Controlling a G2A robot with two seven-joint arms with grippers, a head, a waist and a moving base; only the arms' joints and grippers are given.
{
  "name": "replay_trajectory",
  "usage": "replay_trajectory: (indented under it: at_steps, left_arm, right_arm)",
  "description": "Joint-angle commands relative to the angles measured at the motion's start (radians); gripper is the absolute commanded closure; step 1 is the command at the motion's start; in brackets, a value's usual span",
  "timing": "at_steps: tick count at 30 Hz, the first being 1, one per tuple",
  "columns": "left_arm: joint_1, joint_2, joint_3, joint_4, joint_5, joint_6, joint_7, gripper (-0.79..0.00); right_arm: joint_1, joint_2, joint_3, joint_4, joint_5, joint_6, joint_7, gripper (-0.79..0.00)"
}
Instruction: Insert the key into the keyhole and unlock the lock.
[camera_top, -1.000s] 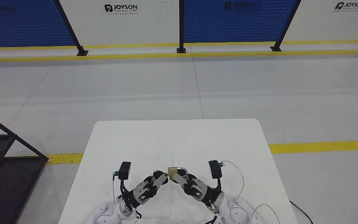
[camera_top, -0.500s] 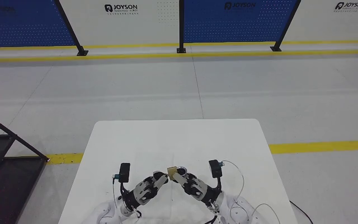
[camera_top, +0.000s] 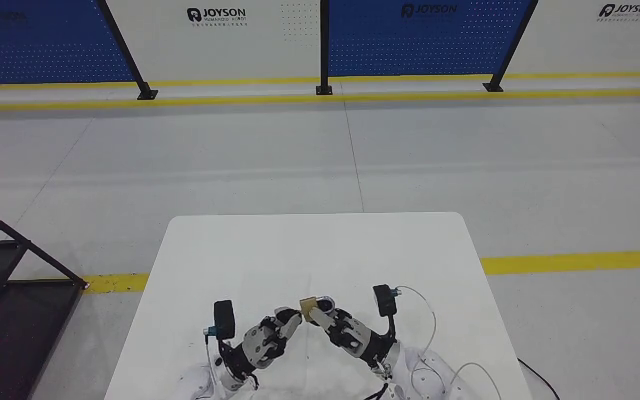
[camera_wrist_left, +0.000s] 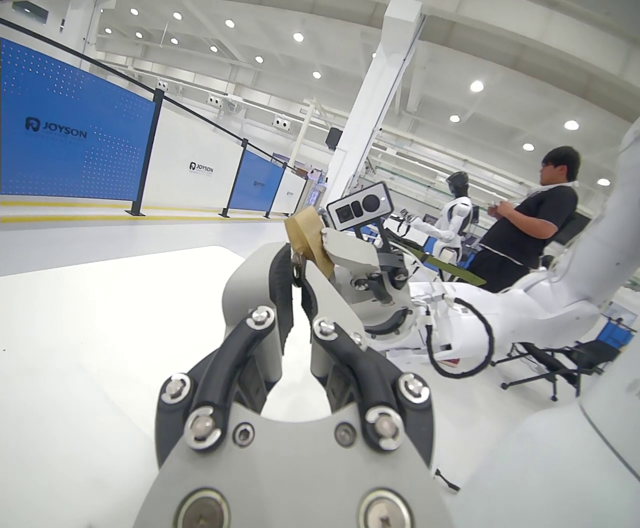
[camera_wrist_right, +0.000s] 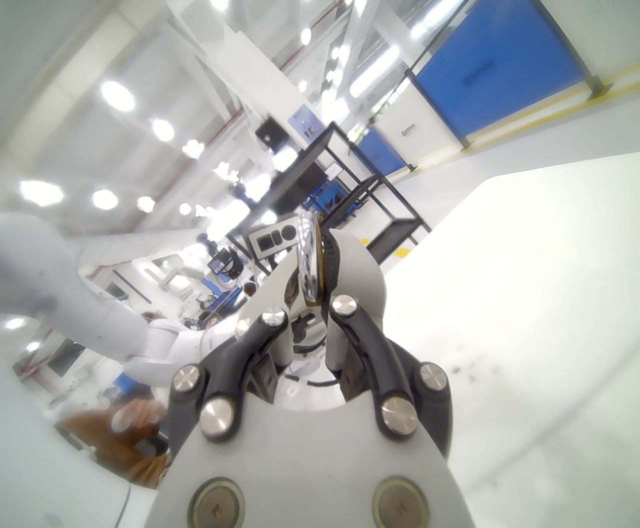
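Left gripper (camera_top: 287, 319) is drawing slightly toward the lower frame edge, clamping the key (camera_wrist_left: 298, 260) beside the lock (camera_top: 310, 304); right gripper (camera_top: 322, 314) is gripping that lock at lower centre.

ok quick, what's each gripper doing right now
left gripper: shut, it seems on the key, right up against the lock
right gripper: shut on the lock
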Motion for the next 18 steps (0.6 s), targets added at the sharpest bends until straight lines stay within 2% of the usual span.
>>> replay_trajectory:
  at_steps: [1,4,6,8,10,11,13,16,18]
  left_arm:
    - [-0.001,-0.001,0.008,0.01,0.003,-0.001,0.015,0.0]
    - [-0.008,-0.002,0.019,0.028,-0.051,-0.052,0.008,0.0]
    - [-0.013,-0.001,0.018,0.039,-0.098,-0.083,-0.02,-0.166]
    - [-0.015,0.001,0.017,0.045,-0.143,-0.117,-0.055,-0.391]
    - [-0.015,0.004,0.012,0.049,-0.196,-0.154,-0.089,-0.582]
    - [-0.014,0.007,0.01,0.051,-0.223,-0.169,-0.111,-0.622]
    - [-0.014,0.011,0.008,0.048,-0.286,-0.185,-0.156,-0.674]
    - [-0.014,0.022,0.022,0.039,-0.402,-0.185,-0.251,-0.702]
    - [-0.019,0.031,0.032,0.034,-0.489,-0.185,-0.328,-0.659]
  right_arm:
    - [0.001,0.0,0.0,0.0,-0.003,-0.003,0.002,0.0]
    - [0.0,0.001,0.001,0.0,-0.012,-0.003,-0.001,0.0]
    - [0.0,0.001,0.003,0.0,-0.016,-0.006,-0.005,0.0]
    - [-0.002,0.001,0.005,0.0,-0.016,-0.011,-0.009,0.0]
    - [-0.003,0.002,0.006,-0.001,-0.015,-0.016,-0.009,0.0]
    - [-0.003,0.002,0.007,-0.001,-0.016,-0.017,-0.009,0.0]
    - [-0.004,0.003,0.007,-0.002,-0.015,-0.018,-0.009,0.0]
    - [-0.005,0.003,0.008,-0.003,-0.018,-0.02,-0.008,0.0]
    - [-0.006,0.003,0.007,-0.005,-0.019,-0.019,-0.009,0.0]
